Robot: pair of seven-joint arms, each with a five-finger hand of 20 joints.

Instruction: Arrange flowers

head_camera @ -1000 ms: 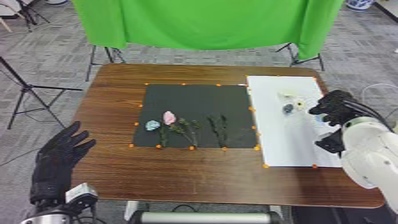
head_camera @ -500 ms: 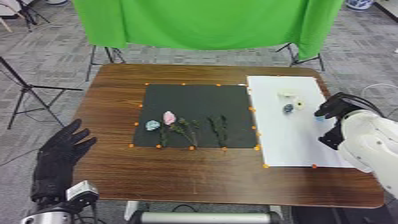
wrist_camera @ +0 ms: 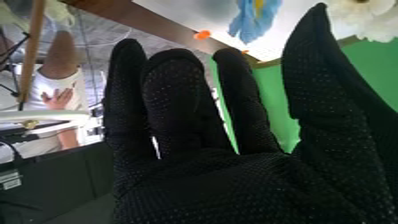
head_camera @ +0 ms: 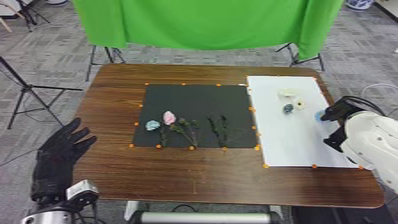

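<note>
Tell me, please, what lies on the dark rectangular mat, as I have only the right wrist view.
Observer: An oval pink flower and a rounded pale blue flower lie side by side on the near left part of the dark rectangular mat.

Operator: Thank you; could you say where the black-gloved left hand is?

Observer: It is by the left edge of the brown wooden table, apart from both flowers, fingers straight.

Operator: And where is the black-gloved right hand over the work area?

Observer: It is at the right side of the white rectangular board, which lies to the right of the mat.
</note>
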